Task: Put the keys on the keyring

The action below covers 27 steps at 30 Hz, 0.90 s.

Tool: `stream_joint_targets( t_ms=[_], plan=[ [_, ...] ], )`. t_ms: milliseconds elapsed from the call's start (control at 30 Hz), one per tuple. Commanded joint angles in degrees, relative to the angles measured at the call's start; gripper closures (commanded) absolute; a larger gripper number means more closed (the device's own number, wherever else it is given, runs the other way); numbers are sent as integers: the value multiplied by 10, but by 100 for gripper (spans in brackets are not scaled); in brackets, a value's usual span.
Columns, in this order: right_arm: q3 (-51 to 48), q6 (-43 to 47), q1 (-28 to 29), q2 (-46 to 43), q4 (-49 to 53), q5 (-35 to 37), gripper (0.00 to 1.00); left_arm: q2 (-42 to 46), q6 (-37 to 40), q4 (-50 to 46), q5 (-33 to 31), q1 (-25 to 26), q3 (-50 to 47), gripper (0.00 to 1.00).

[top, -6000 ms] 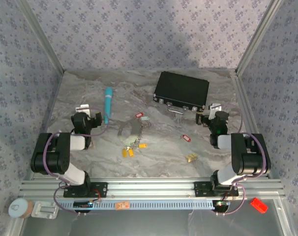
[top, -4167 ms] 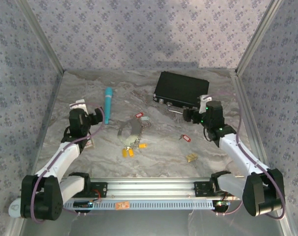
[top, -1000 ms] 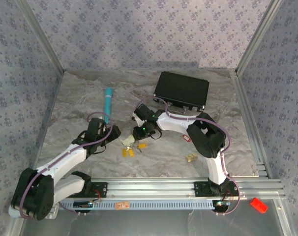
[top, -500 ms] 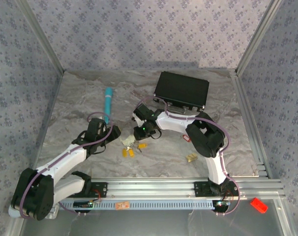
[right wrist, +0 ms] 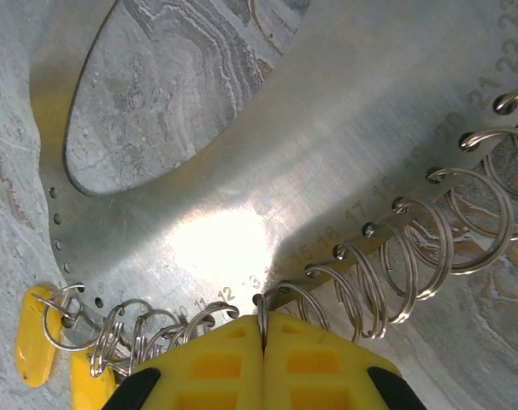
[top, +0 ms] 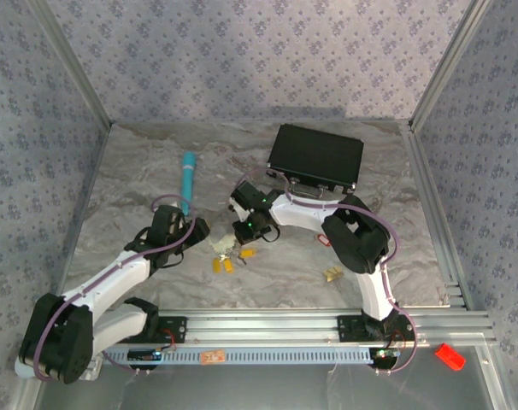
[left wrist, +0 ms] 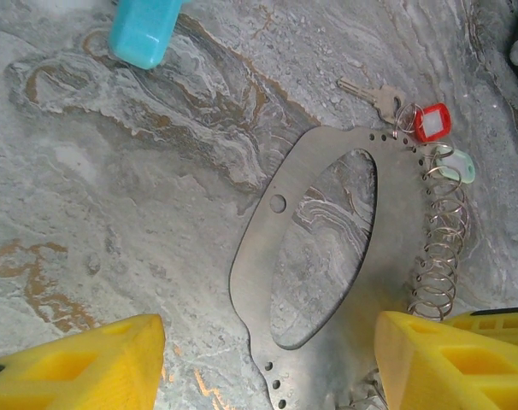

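Note:
The keyring [left wrist: 261, 256] is a flat silvery plate with an oval cut-out and wire split rings [right wrist: 413, 248] threaded through numbered holes along its rim. It lies on the marble tabletop. My right gripper [right wrist: 263, 329] is shut on one thin split ring at the plate's edge [right wrist: 242, 171]. My left gripper [left wrist: 263, 363] is open, one yellow finger on each side of the plate's near end. A red-tagged key [left wrist: 430, 122] and a pale-tagged one [left wrist: 458, 166] hang at the plate's far end. Yellow-tagged keys [right wrist: 32, 350] hang on rings left of the right gripper. In the top view both grippers, left [top: 199, 229] and right [top: 240, 235], meet over the plate.
A teal tube [top: 187, 181] lies behind the left gripper. The black case [top: 316, 158] sits at the back. A red-tagged key [top: 321, 240] lies by the right arm's elbow, with a small gold piece [top: 332, 273] nearer the front. Yellow tags [top: 222, 265] lie in front of the plate.
The right gripper's jaws have closed onto the split ring. Both arms have moved in over the plate.

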<state>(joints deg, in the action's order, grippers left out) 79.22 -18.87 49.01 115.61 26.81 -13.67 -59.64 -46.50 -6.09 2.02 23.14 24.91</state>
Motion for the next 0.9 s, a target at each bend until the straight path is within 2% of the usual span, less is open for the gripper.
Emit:
stream_joint_targets(
  t_ms=[0,300,533,700,767,867],
  plan=[
    [3,22,7,-25,14,27,100,25,21,-9,-17,5,-3,34],
    [-73,80,8,-108,-73,29,100,90,131,15,-24,11,11,33],
    [-174,156,4,-197,-148,21,100,104,249,68,14,29,27,35],
    [-269,210,-10,-278,-247,-19,100,104,364,84,72,43,43,38],
    [-310,235,-22,-308,-307,-52,100,102,427,88,107,48,43,40],
    [-343,287,-31,-331,-348,-102,100,96,479,101,132,55,37,44]
  ],
)
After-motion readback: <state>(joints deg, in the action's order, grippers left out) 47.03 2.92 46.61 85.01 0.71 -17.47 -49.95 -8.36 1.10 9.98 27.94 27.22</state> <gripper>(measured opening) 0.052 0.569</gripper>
